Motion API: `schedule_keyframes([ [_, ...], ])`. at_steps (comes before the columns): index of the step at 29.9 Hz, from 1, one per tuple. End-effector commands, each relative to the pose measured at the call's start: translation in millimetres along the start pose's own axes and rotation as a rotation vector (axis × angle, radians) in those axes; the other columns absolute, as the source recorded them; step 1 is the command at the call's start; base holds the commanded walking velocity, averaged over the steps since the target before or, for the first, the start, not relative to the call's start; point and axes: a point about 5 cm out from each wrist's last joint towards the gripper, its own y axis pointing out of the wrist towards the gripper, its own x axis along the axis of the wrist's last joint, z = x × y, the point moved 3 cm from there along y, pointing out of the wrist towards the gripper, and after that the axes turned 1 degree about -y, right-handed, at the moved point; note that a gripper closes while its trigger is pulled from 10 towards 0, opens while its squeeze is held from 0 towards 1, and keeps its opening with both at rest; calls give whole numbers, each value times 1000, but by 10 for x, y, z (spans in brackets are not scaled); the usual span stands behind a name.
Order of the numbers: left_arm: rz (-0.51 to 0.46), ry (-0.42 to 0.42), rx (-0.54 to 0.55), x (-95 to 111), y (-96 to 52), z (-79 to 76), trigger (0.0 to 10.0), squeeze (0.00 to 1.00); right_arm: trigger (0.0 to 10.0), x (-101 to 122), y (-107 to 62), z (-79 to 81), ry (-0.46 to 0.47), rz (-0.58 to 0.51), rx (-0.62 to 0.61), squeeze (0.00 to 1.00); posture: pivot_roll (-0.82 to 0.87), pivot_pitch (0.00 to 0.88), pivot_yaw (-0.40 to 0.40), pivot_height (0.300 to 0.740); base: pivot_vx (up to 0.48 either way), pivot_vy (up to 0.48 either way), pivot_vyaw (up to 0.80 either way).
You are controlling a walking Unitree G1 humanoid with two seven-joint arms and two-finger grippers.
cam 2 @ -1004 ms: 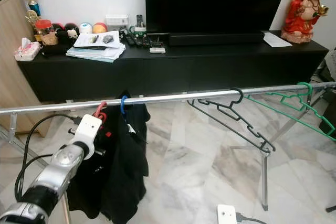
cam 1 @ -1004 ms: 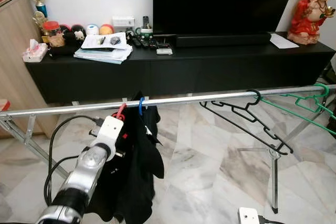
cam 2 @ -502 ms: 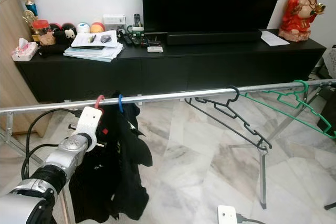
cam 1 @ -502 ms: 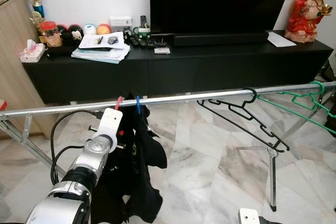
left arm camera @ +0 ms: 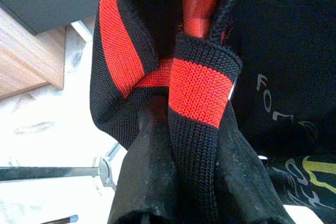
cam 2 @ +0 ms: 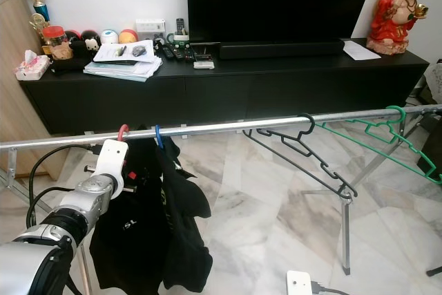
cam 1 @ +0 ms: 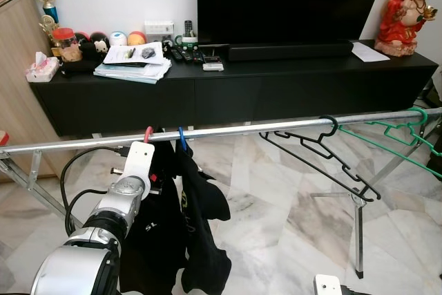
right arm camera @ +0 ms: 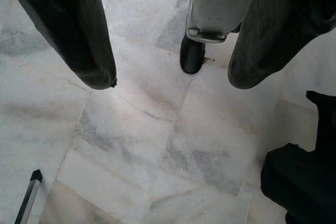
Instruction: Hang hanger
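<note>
In the left eye view, lower left, the red plastic hanger (cam 1: 148,134) hooks over the long silver metal rail (cam 1: 228,131), carrying a black garment (cam 1: 181,226). In the left wrist view the left gripper (left arm camera: 184,145) is clamped on the garment's red-striped black collar (left arm camera: 197,85) – the hanger's neck just above. In the right wrist view the right gripper (right arm camera: 165,80) hangs with fingers apart over the marble floor (right arm camera: 136,145).

— What is on the long silver pole (cam 2: 228,126)?
— A red hanger (cam 2: 122,132) and a blue hanger (cam 2: 158,136) with black clothes (cam 2: 155,219). The robot's left arm (cam 2: 79,202) reaches up to them.
— And farther along?
— A black hanger (cam 2: 304,150) and a green hanger (cam 2: 387,132), both bare.
</note>
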Motion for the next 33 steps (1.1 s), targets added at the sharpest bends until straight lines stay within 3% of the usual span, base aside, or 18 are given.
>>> schedule_keyframes([
  [1,52,2,12,-79,1,20,10000,0,10000,-28,-4,-30,0,11,-8,0,77,0,-12,740,0,0,0],
  [10,94,-109,31,-148,0,40,10000,0,10000,-32,-3,-17,4,14,-7,0,73,0,-6,740,0,0,0],
  [14,77,-91,19,-129,2,27,10000,0,10000,-34,-3,-16,6,14,-8,0,73,0,-5,740,0,0,0],
  [17,32,-112,19,-77,3,43,10000,1000,10000,-34,-3,-14,8,13,-9,0,78,0,-6,740,0,0,0],
  [23,-31,-134,41,-14,-5,126,10000,1000,10000,-32,-3,-16,6,13,-9,0,86,0,-9,740,0,0,0],
  [33,-81,-1,-8,-87,-65,137,10000,1000,10000,-34,-3,-20,4,14,-9,0,96,0,-13,740,0,0,0],
])
